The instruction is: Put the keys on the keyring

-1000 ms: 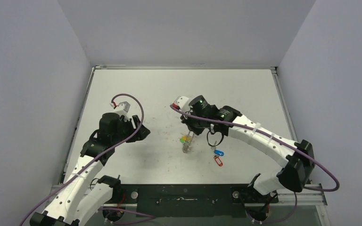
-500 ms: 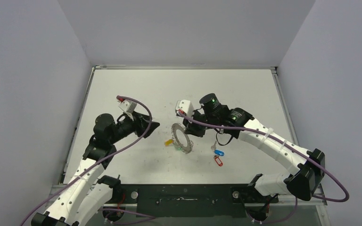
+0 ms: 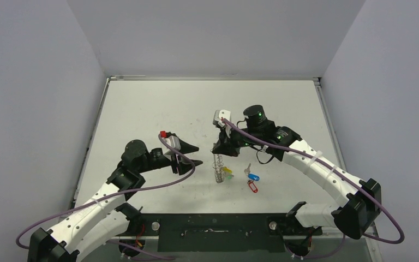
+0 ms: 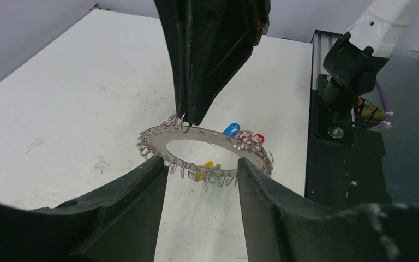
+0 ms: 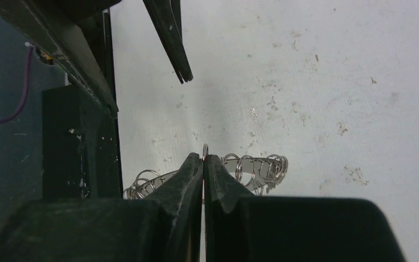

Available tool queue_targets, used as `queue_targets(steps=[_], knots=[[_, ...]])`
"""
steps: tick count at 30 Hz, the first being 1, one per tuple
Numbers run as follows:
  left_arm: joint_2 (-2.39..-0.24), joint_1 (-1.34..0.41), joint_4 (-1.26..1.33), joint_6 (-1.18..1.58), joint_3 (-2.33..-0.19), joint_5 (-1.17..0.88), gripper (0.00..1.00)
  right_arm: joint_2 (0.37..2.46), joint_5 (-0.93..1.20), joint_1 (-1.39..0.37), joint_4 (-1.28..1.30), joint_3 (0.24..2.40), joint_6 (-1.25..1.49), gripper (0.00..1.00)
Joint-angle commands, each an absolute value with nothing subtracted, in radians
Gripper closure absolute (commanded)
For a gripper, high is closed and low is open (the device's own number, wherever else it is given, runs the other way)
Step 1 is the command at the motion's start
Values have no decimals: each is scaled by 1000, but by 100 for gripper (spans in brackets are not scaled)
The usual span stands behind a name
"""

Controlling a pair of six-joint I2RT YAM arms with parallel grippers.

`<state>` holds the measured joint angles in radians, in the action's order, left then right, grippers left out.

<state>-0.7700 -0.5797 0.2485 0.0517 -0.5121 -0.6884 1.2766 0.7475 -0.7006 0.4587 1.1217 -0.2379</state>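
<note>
**Ring pinched up on edge, keys lying beside it**

Since a second ago, swung the left gripper [image 3: 198, 155] in from the left side to near the keyring [image 3: 217, 166]. Turned the keyring too: flat face showing half a second ago, edge-on from above now.

Pinched tight on the ring's top rim with the right gripper [image 3: 219, 149], its fingers [image 5: 185, 180] closed with only the thin metal between them. Hanging down from that grip, with a yellow tag [image 3: 227, 170] and a green tag [image 3: 229, 176] on loops at the low end. Cannot tell whether touching the table [image 3: 142, 98] or held off it.

Left fingers [image 4: 125, 213] about half way apart, holding nothing. Pointing straight at the ring's wide hole in the left wrist view. Near, but not touching.

Found the keys [image 3: 247, 171] flat on the table just to the right of the keyring, apart from it. Blue tag [image 3: 254, 177] farther back, red tag [image 3: 252, 187] just in front, close together. Neither on a loop yet.
</note>
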Motion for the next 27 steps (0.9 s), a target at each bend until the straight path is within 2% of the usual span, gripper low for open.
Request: queue_targets(steps=[1,10,19,23,27], knots=[[-801,-639,340,-56,-523,-652,52,1227,887,-694,343,1108,-232,100],[-871,-700,383,-75,-529,-609,63,1206,941,-689,320,1083,-249,100],[-883,-712,399,-80,-538,-593,70,1216,974,-689,312,1088,-245,100],[-874,-713,407,-76,-535,-591,70,1215,968,-689,314,1089,-247,100],[-856,-713,419,-71,-532,-571,66,1215,959,-688,323,1092,-256,100]])
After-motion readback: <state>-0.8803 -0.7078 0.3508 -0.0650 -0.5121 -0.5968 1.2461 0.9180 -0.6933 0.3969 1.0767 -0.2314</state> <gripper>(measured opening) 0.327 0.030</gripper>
